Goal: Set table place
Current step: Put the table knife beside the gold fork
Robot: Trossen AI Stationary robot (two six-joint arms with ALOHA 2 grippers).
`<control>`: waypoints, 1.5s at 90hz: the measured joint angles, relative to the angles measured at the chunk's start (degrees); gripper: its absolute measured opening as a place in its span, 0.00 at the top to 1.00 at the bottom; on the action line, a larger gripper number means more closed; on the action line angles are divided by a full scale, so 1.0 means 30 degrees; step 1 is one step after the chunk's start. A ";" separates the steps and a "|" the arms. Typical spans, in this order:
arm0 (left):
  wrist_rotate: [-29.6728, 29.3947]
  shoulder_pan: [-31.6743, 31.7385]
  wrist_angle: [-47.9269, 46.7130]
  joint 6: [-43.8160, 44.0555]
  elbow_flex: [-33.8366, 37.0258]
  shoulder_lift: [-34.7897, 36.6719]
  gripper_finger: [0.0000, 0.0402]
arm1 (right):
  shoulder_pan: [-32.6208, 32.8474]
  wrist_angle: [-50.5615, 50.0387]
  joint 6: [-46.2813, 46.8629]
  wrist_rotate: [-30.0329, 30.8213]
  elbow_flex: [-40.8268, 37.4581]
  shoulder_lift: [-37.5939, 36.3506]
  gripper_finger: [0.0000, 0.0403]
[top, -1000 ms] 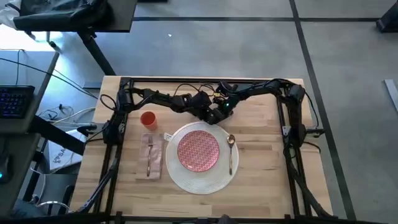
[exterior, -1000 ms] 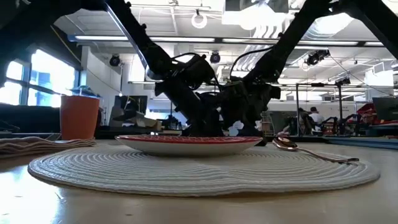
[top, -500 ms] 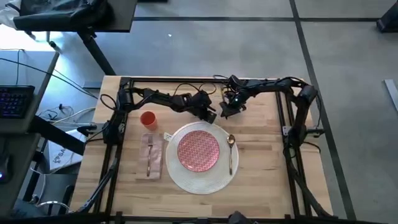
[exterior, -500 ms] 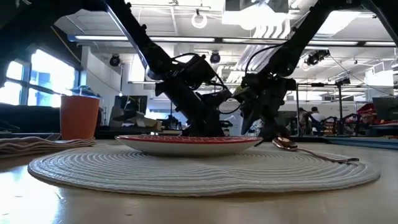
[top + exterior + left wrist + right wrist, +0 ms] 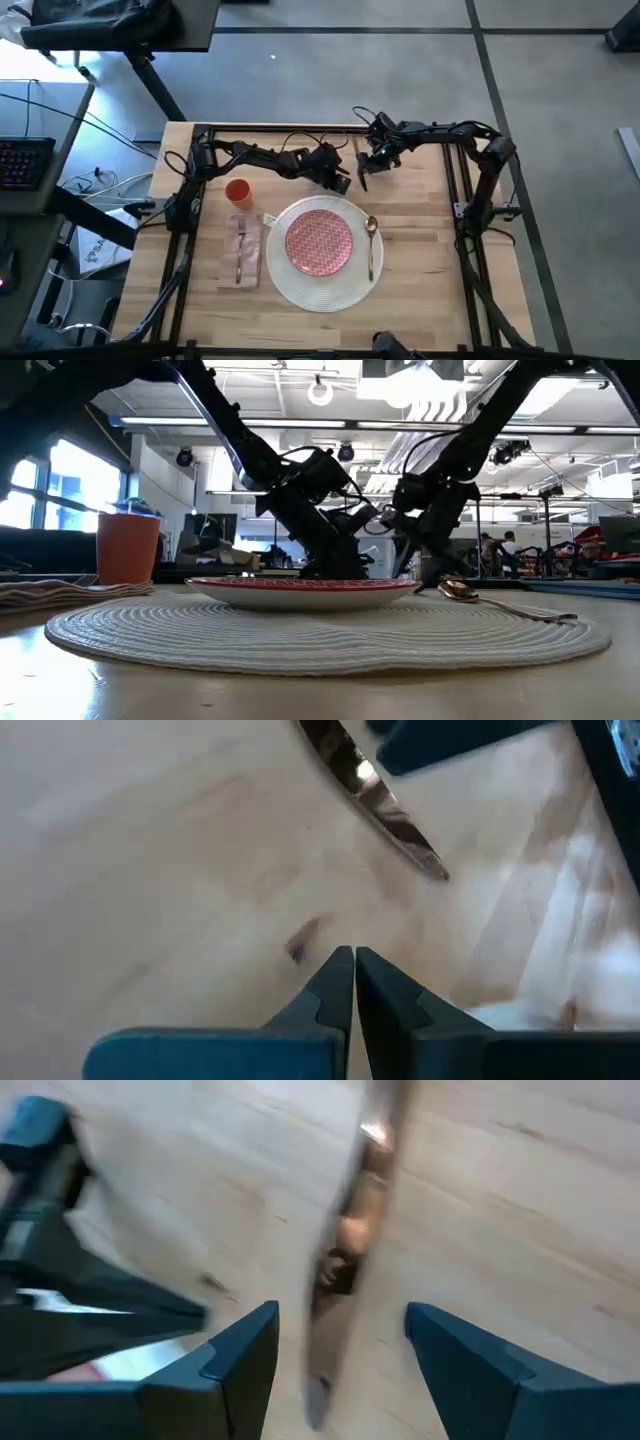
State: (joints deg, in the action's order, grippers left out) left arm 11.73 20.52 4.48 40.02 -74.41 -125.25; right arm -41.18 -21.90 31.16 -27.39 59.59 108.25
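Currently your round white woven placemat point(image 5: 322, 282) lies on the light-wood butcher-block table point(image 5: 420, 290), with the red-patterned pink plate point(image 5: 319, 241) centred on it. A gold-toned spoon point(image 5: 371, 245) rests on the mat's right edge, just beside the plate. Left of the mat, touching its rim, you have the beige-pink cloth napkin point(image 5: 243, 250) with a gold-toned fork point(image 5: 241, 252) on top. The small orange-red cup point(image 5: 237, 191) stands just behind the napkin.

Left gripper point(image 5: 353, 982): low over the bare wood behind the plate's far rim, its fingers pressed together, tips touching, nothing between them. Right gripper point(image 5: 340, 1342): just to the right of the left one, also behind the mat, fingers spread wide.

A long gold-toned knife point(image 5: 352, 1250) lies on the wood between and beyond the right fingers; its image is blurred, so you cannot tell whether anything touches it. Its tip point(image 5: 385, 812) also shows in the left wrist view.
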 joint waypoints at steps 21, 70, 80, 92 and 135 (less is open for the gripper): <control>-0.1092 -0.0038 -0.0131 0.0076 0.0000 -0.0015 1.00 | 0.0411 0.0884 -0.0510 -0.0902 0.0001 0.0423 0.48; -0.1172 -0.0252 0.0172 -0.0024 -0.0020 -0.0255 1.00 | 0.1460 0.0160 -0.2738 -0.3585 -0.0086 0.0492 0.48; -0.0670 -0.0323 0.0182 -0.0074 -0.0022 -0.0116 1.00 | 0.1495 -0.0425 -0.2712 -0.3609 -0.0101 0.0146 0.48; -0.0299 -0.0295 -0.0037 0.0139 0.0047 0.0367 1.00 | 0.1232 -0.1185 -0.2723 -0.3436 -0.0101 -0.0478 0.48; -0.0803 0.0464 -0.0536 0.0484 0.0007 0.0444 1.00 | 0.0973 0.0458 -0.0781 -0.0802 -0.0919 -0.0809 0.48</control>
State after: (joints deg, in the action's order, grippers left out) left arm 9.32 21.91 2.87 41.47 -74.39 -123.92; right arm -38.26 -20.53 28.82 -29.80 56.83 105.82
